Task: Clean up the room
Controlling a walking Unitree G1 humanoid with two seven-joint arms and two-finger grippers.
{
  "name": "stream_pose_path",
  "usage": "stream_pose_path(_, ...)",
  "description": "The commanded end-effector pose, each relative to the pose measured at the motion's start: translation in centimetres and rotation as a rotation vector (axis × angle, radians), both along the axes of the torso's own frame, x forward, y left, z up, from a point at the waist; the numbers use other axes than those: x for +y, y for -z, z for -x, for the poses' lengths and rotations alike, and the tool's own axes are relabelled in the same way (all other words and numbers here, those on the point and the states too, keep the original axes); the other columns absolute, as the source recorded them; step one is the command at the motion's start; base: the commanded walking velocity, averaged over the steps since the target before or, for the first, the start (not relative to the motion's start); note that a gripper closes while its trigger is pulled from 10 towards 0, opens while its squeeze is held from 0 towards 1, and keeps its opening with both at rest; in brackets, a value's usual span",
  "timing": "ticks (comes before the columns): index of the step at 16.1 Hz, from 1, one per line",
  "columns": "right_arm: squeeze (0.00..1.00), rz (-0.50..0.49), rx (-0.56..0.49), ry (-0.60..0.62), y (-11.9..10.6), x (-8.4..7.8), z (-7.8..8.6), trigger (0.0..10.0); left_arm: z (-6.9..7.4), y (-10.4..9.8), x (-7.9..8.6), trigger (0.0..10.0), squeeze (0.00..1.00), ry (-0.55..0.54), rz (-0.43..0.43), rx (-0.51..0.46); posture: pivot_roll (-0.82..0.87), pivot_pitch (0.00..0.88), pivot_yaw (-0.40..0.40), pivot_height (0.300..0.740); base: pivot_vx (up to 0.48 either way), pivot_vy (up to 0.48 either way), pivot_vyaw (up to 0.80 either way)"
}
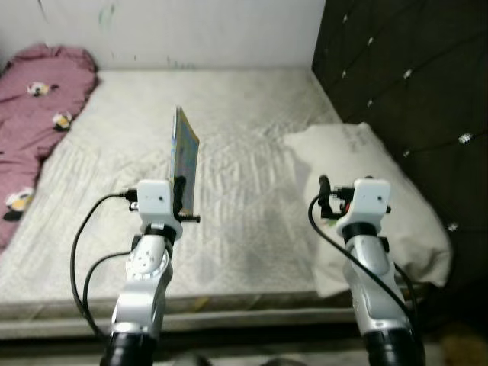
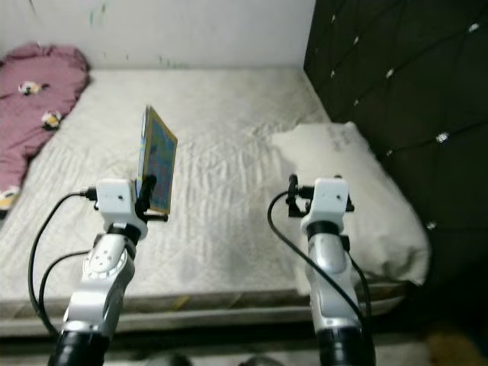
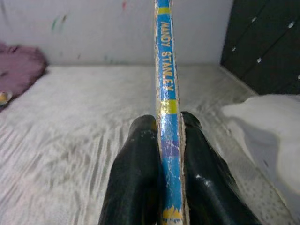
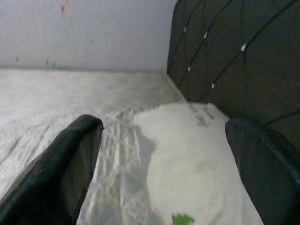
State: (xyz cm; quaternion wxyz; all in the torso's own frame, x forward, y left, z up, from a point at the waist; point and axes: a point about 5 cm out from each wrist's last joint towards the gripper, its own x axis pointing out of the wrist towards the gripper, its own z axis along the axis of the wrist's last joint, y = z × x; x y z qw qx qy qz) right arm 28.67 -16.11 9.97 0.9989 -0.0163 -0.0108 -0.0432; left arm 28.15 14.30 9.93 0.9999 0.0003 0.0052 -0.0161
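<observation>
Item: book [image 1: 185,158], thin, held upright and edge-on in the left gripper [image 3: 169,140], centre-left of the head frame, above the bed [image 1: 252,114].

Handling note: judged step is carrying the book off the bed to a proper place. The jaws pinch only the lower edge, so the tall cover could swing or slip; keep the wrist level, move slowly, and lower the book flat before letting go.

Right gripper [image 4: 164,164]: jaws spread wide, holding nothing, over the pillow [image 1: 366,168] at centre-right.

Description: glossy blue spine with yellow bands and yellow lettering reading "MANDY STANLEY"; edges scuffed and worn; cover multicoloured, detail unclear.

Also present: purple blanket [image 1: 38,99], upper left; dark headboard [image 1: 404,69], upper right.
</observation>
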Motion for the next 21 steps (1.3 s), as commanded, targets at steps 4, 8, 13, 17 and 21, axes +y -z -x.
stream_pose_path(4, 0.00, 0.004, -0.017, -0.015, -0.51, 0.25, -0.20, 10.0, -0.27, -0.99, 0.31, 10.0, 0.00, -0.011, -0.009, -0.045, -0.03, 0.000, 0.004, 0.740, 0.000, -0.382, 0.00)
stream_pose_path(8, 0.00, 0.003, -0.011, -0.018, -0.42, 0.27, -0.19, 10.0, -0.33, -1.14, 0.44, 10.0, 0.00, -0.035, 0.009, -0.057, -0.03, 0.000, 0.002, 0.740, 0.000, 0.000, 0.00)
stream_pose_path(13, 0.00, 0.001, -0.004, -0.020, -0.32, 0.21, -0.21, 10.0, -0.22, -0.94, 0.81, 10.0, 0.00, -0.068, 0.014, -0.044, -0.02, 0.000, -0.002, 0.740, 0.000, 0.000, 0.00)
stream_pose_path(17, 0.00, -0.001, -0.002, -0.021, -0.28, 0.31, -0.26, 10.0, -0.31, -1.02, 0.65, 10.0, 0.00, -0.046, 0.014, -0.047, -0.02, 0.000, 0.000, 0.740, 0.000, 0.000, 0.00)
stream_pose_path(21, 0.00, 0.000, 0.001, -0.024, -0.21, 0.36, -0.21, 10.0, -0.22, -1.03, 0.61, 10.0, 0.00, -0.026, 0.021, -0.052, -0.02, 0.000, -0.004, 0.740, 0.000, 0.000, 0.00)
